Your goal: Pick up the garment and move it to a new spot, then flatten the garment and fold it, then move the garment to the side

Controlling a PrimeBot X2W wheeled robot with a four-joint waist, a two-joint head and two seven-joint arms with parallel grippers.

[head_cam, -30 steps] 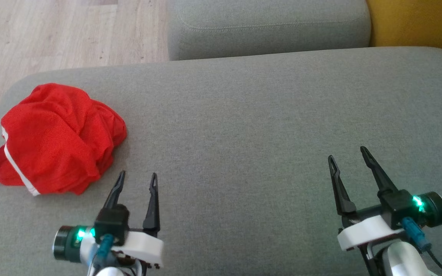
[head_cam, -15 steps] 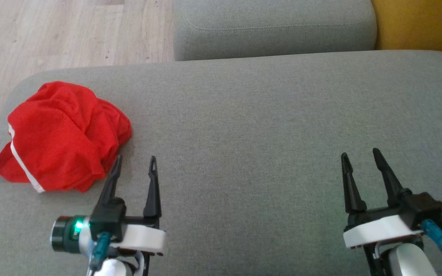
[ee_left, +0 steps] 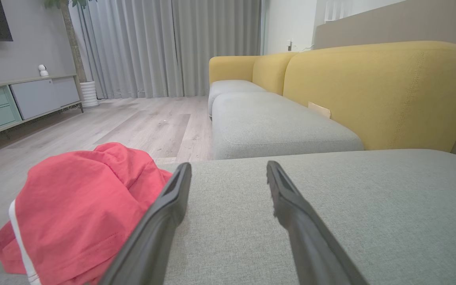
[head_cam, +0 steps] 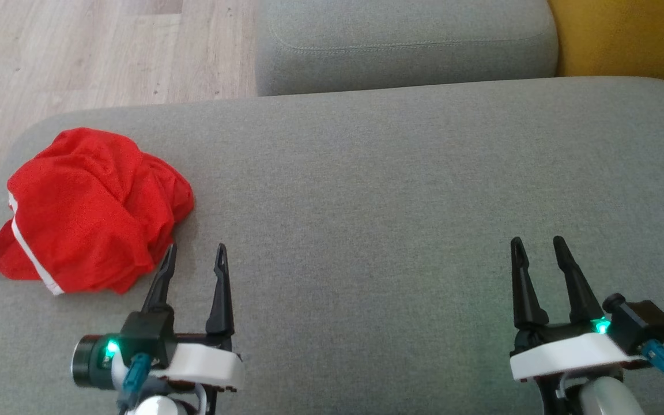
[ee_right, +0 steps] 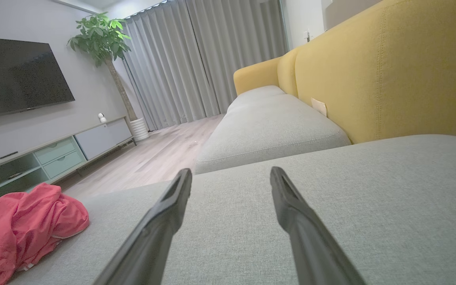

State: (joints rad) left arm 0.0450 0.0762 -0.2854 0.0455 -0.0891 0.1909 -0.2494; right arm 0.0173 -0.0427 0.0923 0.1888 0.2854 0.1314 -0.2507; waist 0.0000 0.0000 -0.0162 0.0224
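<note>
Red garment (head_cam: 90,210) lies crumpled in a heap on the grey sofa cushion (head_cam: 366,190), just left of the left gripper (head_cam: 195,249) fingers. The outer fingertip sits right at the cloth edge, contact unclear. Left fingers are spread apart. Right gripper (head_cam: 538,242) fingers are also apart, over plain cushion, with the garment well off to their left.

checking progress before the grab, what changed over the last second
The left tool crept forward toward the red garment, open, one tip near its edge. The right tool rolled more level, open. Nothing taken hold of; the garment stays crumpled on the grey cushion.
</note>
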